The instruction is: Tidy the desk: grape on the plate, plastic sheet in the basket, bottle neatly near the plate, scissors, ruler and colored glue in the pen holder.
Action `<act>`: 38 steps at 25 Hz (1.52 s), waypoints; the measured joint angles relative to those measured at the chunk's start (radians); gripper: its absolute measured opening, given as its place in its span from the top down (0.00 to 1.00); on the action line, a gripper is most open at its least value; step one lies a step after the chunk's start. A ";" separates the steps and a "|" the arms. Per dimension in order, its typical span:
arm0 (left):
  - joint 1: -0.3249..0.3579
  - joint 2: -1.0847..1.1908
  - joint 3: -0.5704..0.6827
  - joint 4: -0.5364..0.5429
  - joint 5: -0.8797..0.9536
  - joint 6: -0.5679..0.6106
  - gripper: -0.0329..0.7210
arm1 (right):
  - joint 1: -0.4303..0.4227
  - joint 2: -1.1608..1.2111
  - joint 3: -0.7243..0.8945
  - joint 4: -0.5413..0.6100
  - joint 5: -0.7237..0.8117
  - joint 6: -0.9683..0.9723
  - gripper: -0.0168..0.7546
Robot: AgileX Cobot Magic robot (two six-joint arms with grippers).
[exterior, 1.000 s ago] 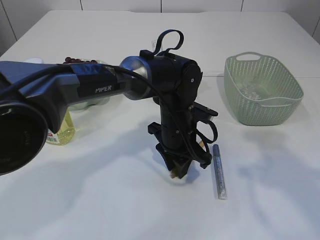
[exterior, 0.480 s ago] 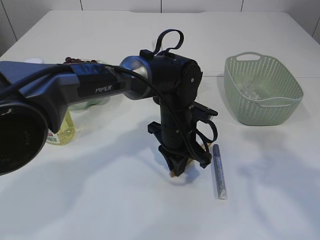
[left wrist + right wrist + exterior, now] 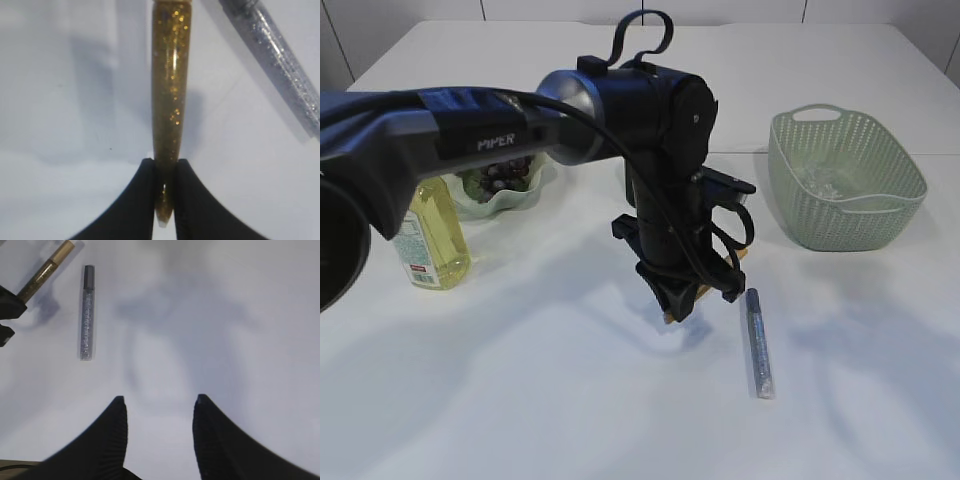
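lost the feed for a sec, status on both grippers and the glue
Left gripper shut on gold glue. Right gripper open, empty. Silver glue flat on table, beside left gripper.

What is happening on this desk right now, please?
The left gripper is shut on a gold glitter glue tube and holds it above the white table. A silver glitter glue tube lies on the table beside it. The right gripper is open and holds nothing. The yellow plastic bottle stands near the plate of grapes, and the green woven basket sits at the right.
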 joint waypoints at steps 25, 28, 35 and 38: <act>0.104 -0.381 0.002 -0.038 0.027 -0.025 0.88 | 0.000 0.059 0.000 0.665 -0.526 -0.458 0.52; 0.104 -0.407 0.004 -0.042 0.027 -0.025 0.88 | 0.000 0.108 0.000 0.867 -0.573 -0.629 0.52; 0.104 -0.466 0.005 -0.050 0.029 -0.026 0.88 | 0.000 0.206 0.000 1.457 -0.587 -1.055 0.52; 0.104 -0.487 0.005 -0.052 0.032 -0.026 0.88 | 0.000 0.243 0.000 1.602 -0.556 -1.095 0.52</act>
